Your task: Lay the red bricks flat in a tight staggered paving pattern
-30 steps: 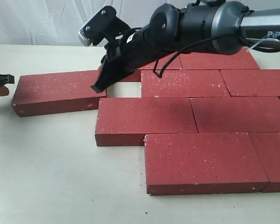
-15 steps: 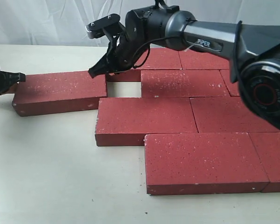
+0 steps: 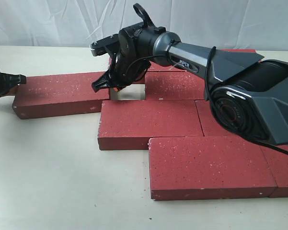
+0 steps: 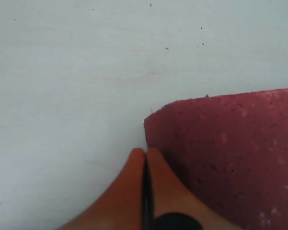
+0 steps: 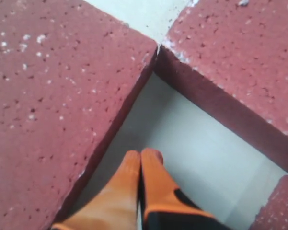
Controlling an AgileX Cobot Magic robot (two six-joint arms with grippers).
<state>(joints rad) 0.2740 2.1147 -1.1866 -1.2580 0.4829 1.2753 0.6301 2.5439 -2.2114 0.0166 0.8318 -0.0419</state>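
Several red bricks lie flat in staggered rows, among them a front one (image 3: 211,165) and a middle-row one (image 3: 148,122). One brick (image 3: 57,93) lies apart at the left, slightly askew, with a bare gap (image 3: 127,92) between it and the rows. My right gripper (image 3: 99,86) is shut and empty, its tip at this brick's right end, low over the gap. In the right wrist view the shut gripper (image 5: 143,154) points into the gap between two bricks (image 5: 52,86) (image 5: 239,57). My left gripper (image 3: 19,79) is shut and empty at the brick's far left corner (image 4: 220,143), fingertips (image 4: 136,158) beside it.
The pale table (image 3: 48,182) stretches bare in front and to the left of the bricks. A white cloth backdrop (image 3: 62,21) hangs behind. The right arm's dark body (image 3: 249,96) reaches across above the back rows of bricks.
The right arm has pulled back and turned, its tip coming down to the loose brick's right end. The left gripper has come right to the brick's left end. The brick has not visibly moved.
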